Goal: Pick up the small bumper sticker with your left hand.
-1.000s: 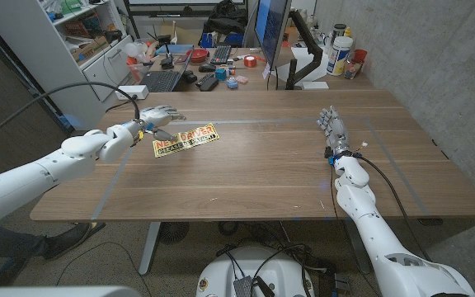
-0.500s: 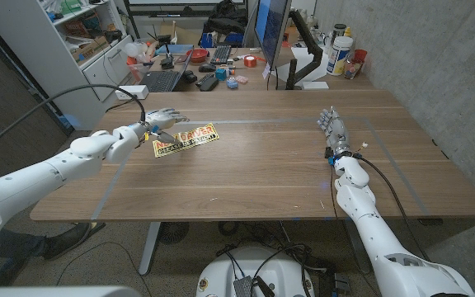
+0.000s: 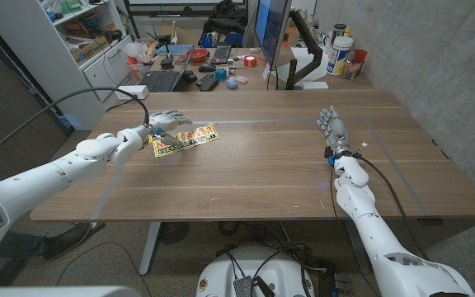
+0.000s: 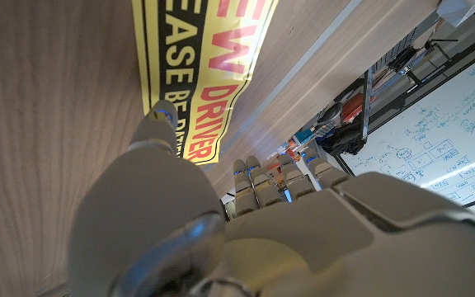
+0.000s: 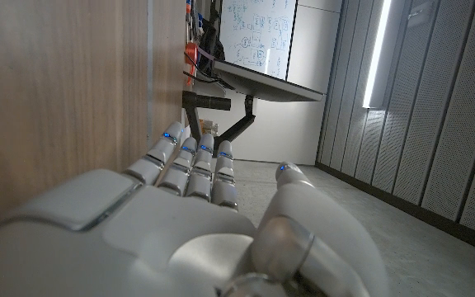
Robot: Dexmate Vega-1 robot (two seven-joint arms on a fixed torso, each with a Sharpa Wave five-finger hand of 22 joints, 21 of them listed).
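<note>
Left hand point(image 3: 157, 125) at the left end of the bumper sticker point(image 3: 186, 139), fingers straight and together, thumb apart down toward the sticker, nothing gripped as far as visible; contact with the sticker not confirmable from the head view. Sticker lying flat on the wooden table point(image 3: 254, 177), left of centre, toward the far side. Long axis running roughly left to right across the table, the right end tilted slightly toward the far edge. From the hand, sticker extends away to the robot's right; near end under the wrist and thumb base. In the left wrist view, thumb point(image 4: 157, 132) tip over the sticker's point(image 4: 196, 74) yellow margin, other fingers extended beyond the strip's far long edge, so hand straddles the short width. Judgement: pinch across the narrow width at this end looks like the workable approach, and a flat edge with no lift will be hard to get under. Right hand point(image 3: 331, 126) well apart on the table's right side, fingers straight and together, holding nothing. Material: thin rectangular strip, glossy, yellow ground with black band and red and yellow lettering; no visible curl. Table: matte brown wood grain with faint pale lines across it.
</note>
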